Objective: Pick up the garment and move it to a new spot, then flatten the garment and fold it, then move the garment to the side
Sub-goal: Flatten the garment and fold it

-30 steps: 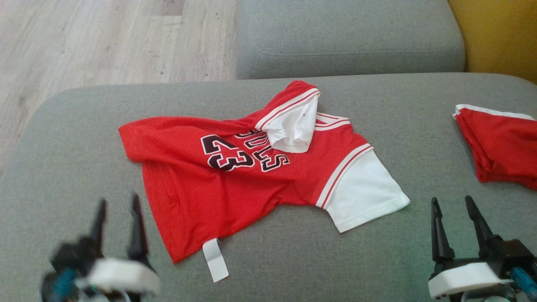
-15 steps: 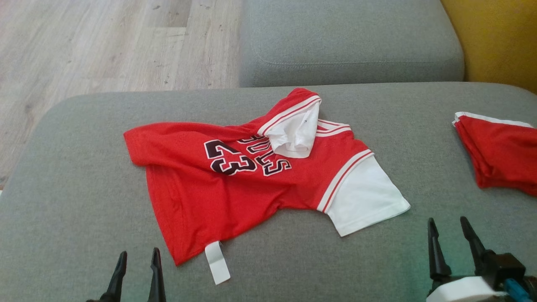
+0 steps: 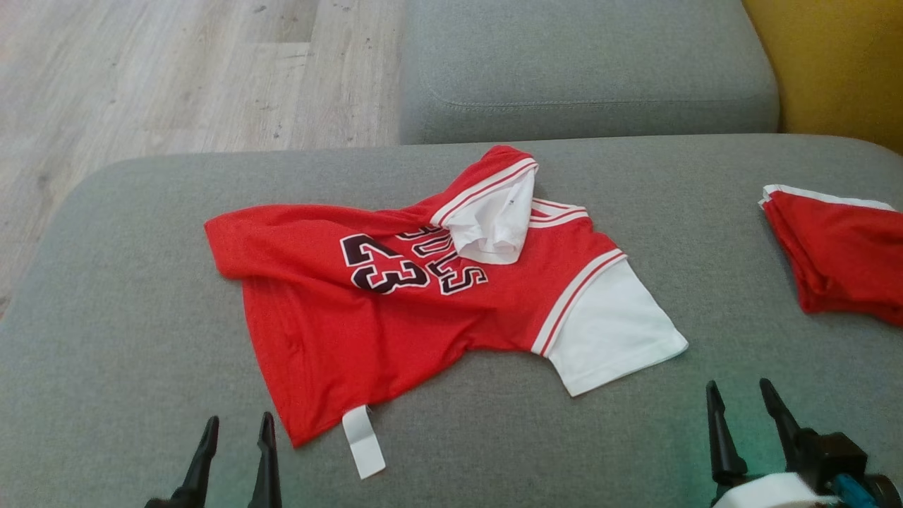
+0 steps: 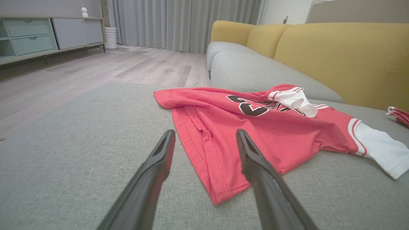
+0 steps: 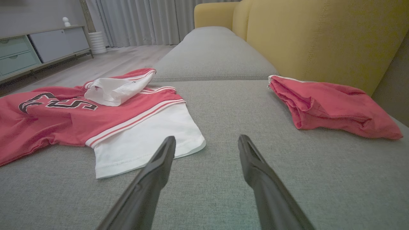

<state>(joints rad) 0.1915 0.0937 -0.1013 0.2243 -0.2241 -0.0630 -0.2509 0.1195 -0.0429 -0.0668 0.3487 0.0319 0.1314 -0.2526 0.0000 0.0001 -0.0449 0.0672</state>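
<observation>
A: While the left gripper (image 3: 239, 418) hangs wide-fingered and empty at the near edge of the grey fabric sofa seat (image 3: 141, 282), which step is this?

B: Pickup, I'd judge. The red mesh jersey with white sleeves (image 3: 395, 310) lies rumpled mid-seat, untouched; the right gripper (image 3: 737, 384) has its fingers wide, empty. Next: reach in, pinch cloth.

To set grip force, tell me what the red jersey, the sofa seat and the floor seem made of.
The red jersey: thin matte knit, probably polyester; it drapes in soft wrinkles.
The sofa seat: grey woven upholstery, matte; a flecked weave shows.
The floor: pale wood or laminate planks, slight sheen; grain and plank joints show.
</observation>
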